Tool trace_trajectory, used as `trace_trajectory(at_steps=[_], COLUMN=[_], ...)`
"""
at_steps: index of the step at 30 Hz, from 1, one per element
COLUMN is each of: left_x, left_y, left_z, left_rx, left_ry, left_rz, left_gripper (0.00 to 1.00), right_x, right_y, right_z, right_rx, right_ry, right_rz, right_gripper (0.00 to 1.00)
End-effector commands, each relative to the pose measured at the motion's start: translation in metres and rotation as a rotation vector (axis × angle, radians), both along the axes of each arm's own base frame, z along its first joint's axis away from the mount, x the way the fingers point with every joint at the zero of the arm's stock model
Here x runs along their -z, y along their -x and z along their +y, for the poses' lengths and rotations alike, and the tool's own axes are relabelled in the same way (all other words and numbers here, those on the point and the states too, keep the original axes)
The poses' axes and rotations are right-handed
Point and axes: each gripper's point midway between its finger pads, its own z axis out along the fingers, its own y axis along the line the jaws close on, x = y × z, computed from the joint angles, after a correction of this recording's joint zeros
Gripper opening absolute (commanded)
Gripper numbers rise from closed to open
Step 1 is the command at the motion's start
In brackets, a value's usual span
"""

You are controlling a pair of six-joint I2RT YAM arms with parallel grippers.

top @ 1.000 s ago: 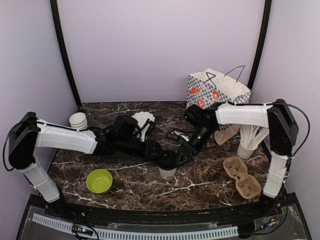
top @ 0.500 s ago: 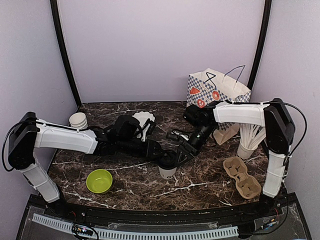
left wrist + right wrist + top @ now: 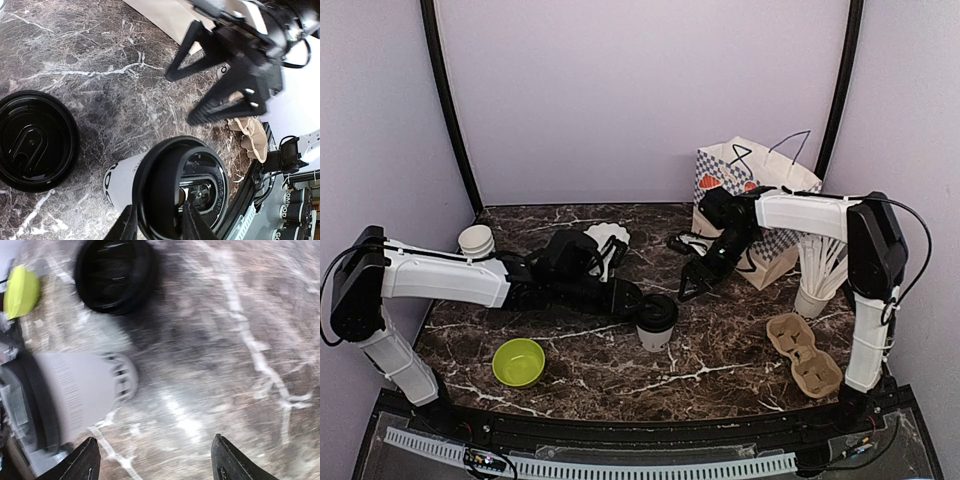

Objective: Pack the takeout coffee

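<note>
A white coffee cup (image 3: 655,335) with a black lid (image 3: 657,312) stands at the table's middle. In the left wrist view the cup (image 3: 122,180) shows black lettering and its lid (image 3: 165,185) faces the camera. My left gripper (image 3: 635,303) is at the cup's left side. Its fingers (image 3: 127,225) straddle the lid's near rim, shut on it. My right gripper (image 3: 688,290) is open and empty, up and right of the cup, apart from it. It also shows in the left wrist view (image 3: 179,100). A second loose black lid (image 3: 32,140) lies flat on the table.
A patterned paper bag (image 3: 760,190) stands at the back right. A brown pulp cup carrier (image 3: 805,355) lies front right, beside a cup of white straws (image 3: 817,285). A green bowl (image 3: 518,362), stacked white cups (image 3: 476,240) and a scalloped bowl (image 3: 608,240) are to the left.
My right gripper has drawn back up and to the right, away from the cup's lid, and is open. The lid stays on the cup. The left gripper has barely moved.
</note>
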Motion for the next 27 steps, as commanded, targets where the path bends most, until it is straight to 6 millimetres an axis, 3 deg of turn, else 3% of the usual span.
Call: trace_trajectory(at_steps=[1,5,11,19,27], left_x=[0.027,0.032,0.047,0.051,0.052], left_y=[0.017,0.011,0.010,0.010,0.010], left_z=[0.015,0.016,0.017,0.021,0.023], left_rx=[0.017,-0.012,-0.031,-0.040,-0.047], left_ry=[-0.114,-0.143,-0.185,-0.202,-0.197], left_rz=[0.065,0.078,0.116,0.121,0.123], left_gripper=[0.32,0.31,0.31,0.31,0.30], right_x=[0.019,-0.011,-0.027,-0.027,-0.009], right_y=[-0.012,0.008,0.044,0.073,0.066], right_z=[-0.003,0.007,0.014,0.034,0.042], right_rx=[0.001,-0.068,-0.161,-0.267,-0.248], right_ry=[0.040,-0.081,-0.183,-0.199,-0.096], right_rz=[-0.056,-0.044,0.032,0.053,-0.015], right_gripper=[0.77,0.81,0.86,0.88,0.89])
